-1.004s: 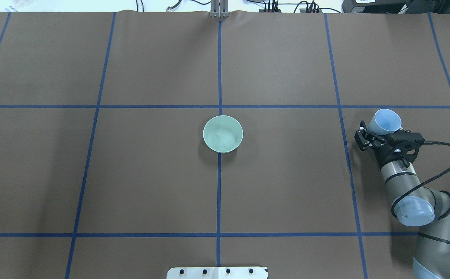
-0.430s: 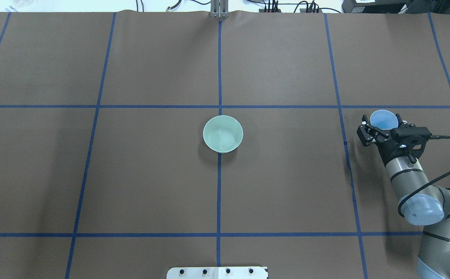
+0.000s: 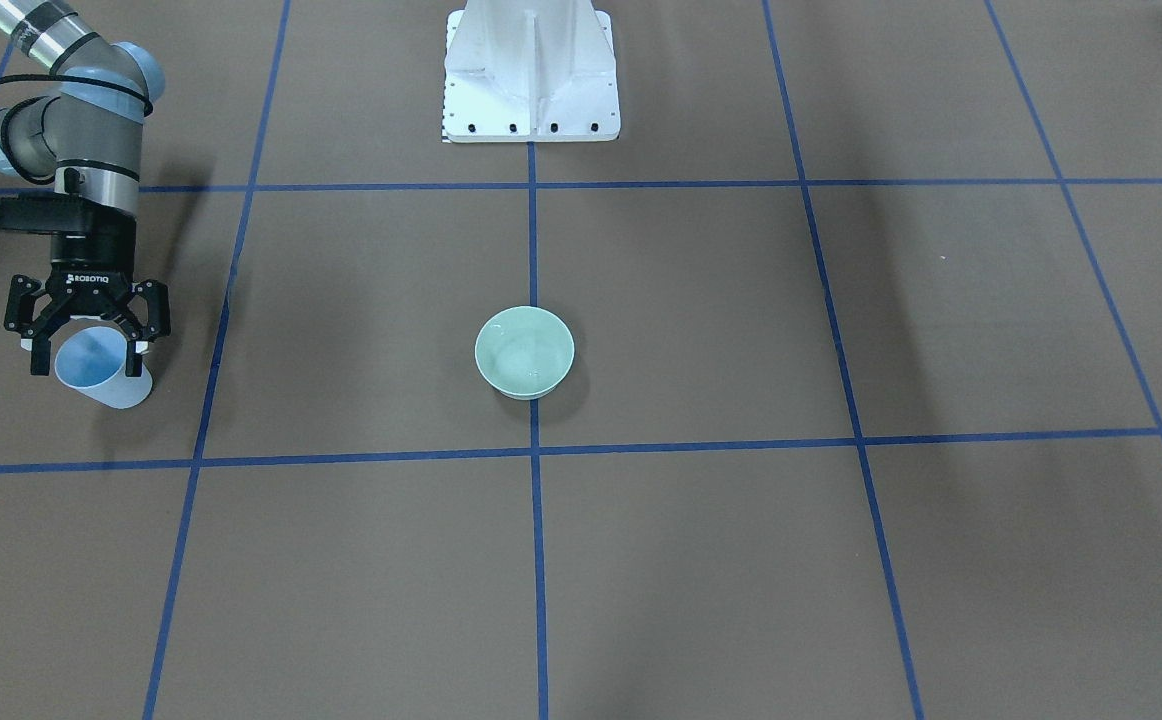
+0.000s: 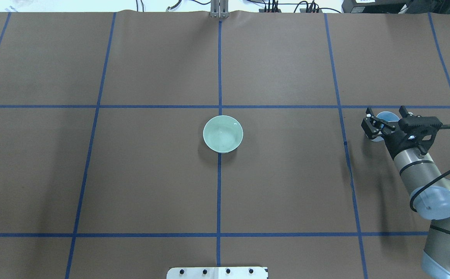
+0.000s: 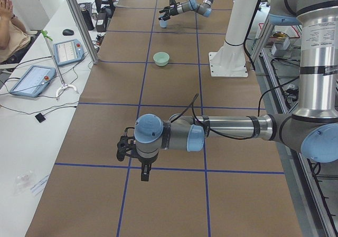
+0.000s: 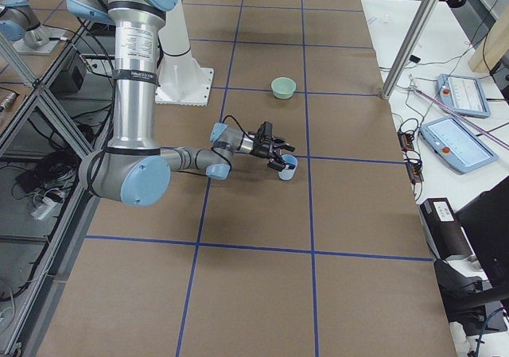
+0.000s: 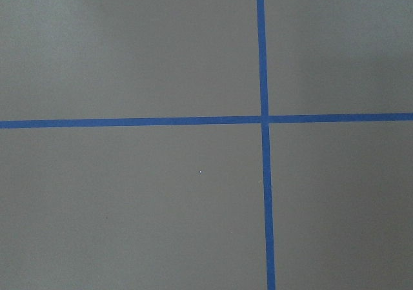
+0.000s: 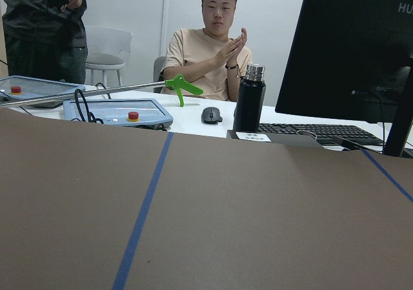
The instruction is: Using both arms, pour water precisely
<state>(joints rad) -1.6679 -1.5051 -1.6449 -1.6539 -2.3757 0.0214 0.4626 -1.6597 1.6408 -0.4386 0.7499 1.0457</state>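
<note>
Right gripper [image 3: 91,370] is low at the robot's right end of the table [image 3: 701,300], fingers wide open around the blue cup [image 3: 106,386] on both sides, cup upright. Green bowl [image 3: 481,352] sits at table centre on the blue tape line, well apart. Water [image 3: 526,372] is barely visible, just faint glints in the bowl. Left gripper [image 5: 125,148] hovers over the far end; its fingers are wide open.

We see the bowl [image 4: 222,134] at the table's [image 4: 151,174] centre, the cup [image 3: 96,372] well apart on the robot's right.
</note>
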